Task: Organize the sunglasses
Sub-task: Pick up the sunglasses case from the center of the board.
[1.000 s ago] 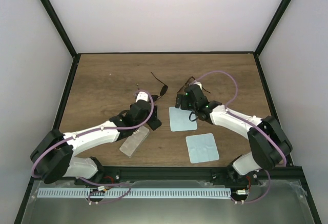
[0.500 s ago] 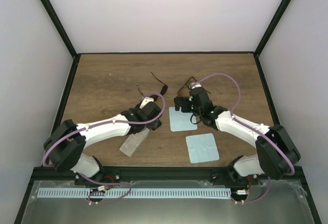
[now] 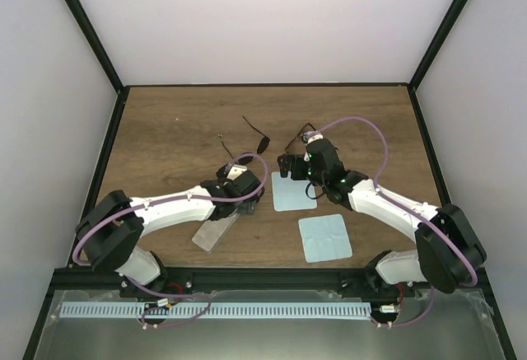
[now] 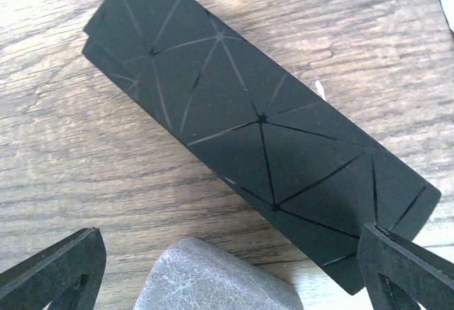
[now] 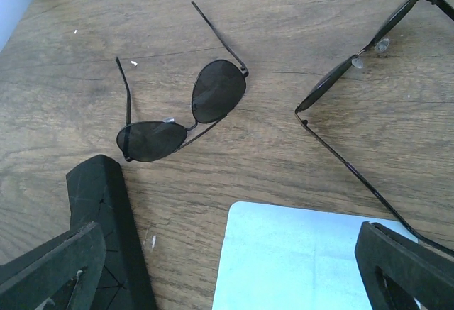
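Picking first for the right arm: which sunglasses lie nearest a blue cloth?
The edge-on pair on the right wrist view's right; its arm reaches the cloth. The other pair lies by the black case.

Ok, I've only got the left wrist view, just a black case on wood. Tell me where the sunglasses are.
Observer: Both lie on the table beyond the black case. The left pair lies closest to it, arms unfolded.
Operator: Now give me the other one.
Observer: The right pair lies apart from the first, with one arm running toward a light blue cloth.
Operator: Report the right gripper.
Observer: The right gripper is open and holds nothing.
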### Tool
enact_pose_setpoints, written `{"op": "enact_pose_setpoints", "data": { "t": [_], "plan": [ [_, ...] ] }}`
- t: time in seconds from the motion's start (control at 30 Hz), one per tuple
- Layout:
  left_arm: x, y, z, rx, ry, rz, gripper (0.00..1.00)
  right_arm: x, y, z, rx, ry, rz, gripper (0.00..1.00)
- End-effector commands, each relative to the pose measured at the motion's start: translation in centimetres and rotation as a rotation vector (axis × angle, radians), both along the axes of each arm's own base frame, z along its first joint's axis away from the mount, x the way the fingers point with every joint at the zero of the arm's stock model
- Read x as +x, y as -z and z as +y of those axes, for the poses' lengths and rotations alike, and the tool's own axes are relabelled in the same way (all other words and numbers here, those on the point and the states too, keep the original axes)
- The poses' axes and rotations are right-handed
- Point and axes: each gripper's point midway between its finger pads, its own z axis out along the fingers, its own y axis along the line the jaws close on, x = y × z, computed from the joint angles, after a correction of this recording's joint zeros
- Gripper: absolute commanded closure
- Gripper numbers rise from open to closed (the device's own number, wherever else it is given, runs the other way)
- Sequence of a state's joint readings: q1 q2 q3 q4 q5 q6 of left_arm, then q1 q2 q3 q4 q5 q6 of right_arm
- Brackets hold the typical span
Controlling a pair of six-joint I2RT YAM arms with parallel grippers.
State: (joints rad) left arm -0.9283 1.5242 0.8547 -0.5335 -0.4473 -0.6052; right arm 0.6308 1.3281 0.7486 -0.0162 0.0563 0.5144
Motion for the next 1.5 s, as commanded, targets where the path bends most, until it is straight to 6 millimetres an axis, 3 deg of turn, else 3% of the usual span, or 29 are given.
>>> {"op": "enact_pose_setpoints", "data": {
  "t": [0.0, 0.2, 0.5, 0.8, 1.13, 1.33, 1.47],
  "plan": [
    [-0.1, -1.1, 0.0, -0.049, -0.060, -0.041, 0.00, 0.0, -0.6, 0.0, 0.003, 0.002, -0.015, 0.00],
    [-2.0, -3.4, -0.6, 0.039, 0.118, -0.024, 0.00, -0.3, -0.5, 0.6, 0.021, -0.026, 0.001, 0.00],
    [-1.8, -3.0, 2.0, 0.226, -0.008, 0.053, 0.00, -0.9, -1.0, 1.2, 0.054, -0.065, 0.006, 0.00],
    [-2.0, -0.6, 3.7, 0.194, 0.019, 0.180, 0.00, -1.1, -1.6, 1.2, 0.069, -0.075, -0.005, 0.00],
    [-4.6, 4.1, 2.6, 0.183, 0.103, 0.377, 0.00, -1.2, -1.9, 1.4, 0.076, -0.084, -0.001, 0.00],
    [-2.4, 0.3, 2.0, 0.104, 0.076, 0.256, 0.00, -1.2, -1.8, 1.4, 0.074, -0.083, -0.002, 0.00],
    [-1.8, -0.8, 1.9, 0.082, 0.066, 0.223, 0.00, -1.1, -1.6, 1.5, 0.070, -0.084, 0.003, 0.00]
  ]
}}
